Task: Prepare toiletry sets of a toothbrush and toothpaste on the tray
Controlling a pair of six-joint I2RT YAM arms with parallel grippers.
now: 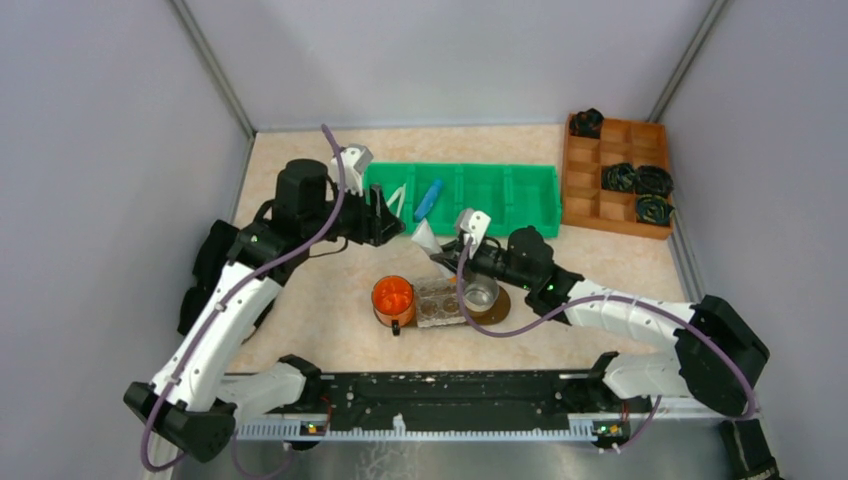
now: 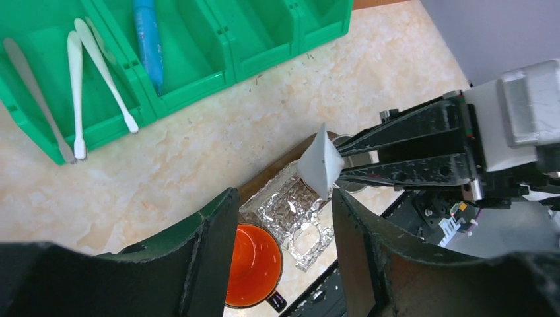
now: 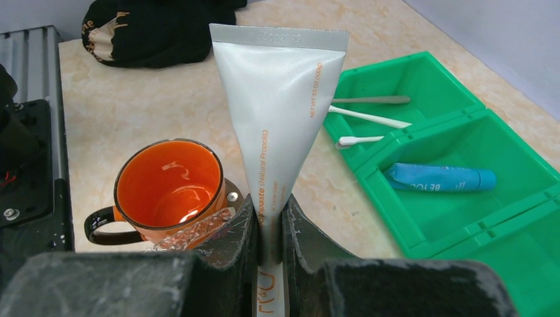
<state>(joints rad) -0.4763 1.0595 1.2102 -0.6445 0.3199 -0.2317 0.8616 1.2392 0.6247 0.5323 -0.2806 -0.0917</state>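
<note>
Right gripper [image 3: 269, 228] is pinching the white tube [image 3: 280, 112] near its bottom, crimped end pointing up, near the tray [image 2: 274, 175]. Left gripper [image 2: 284, 198] is hanging wide open just beside it.

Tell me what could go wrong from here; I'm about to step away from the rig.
1. The right tool pinches the soft white tube across a narrow band, so it could swivel or slip out.
2. The tray carries an orange mug, a foil dish and a glass; the tube may land on or knock them.
3. The open left tool hangs close to the tube, so the arms might collide.
</note>
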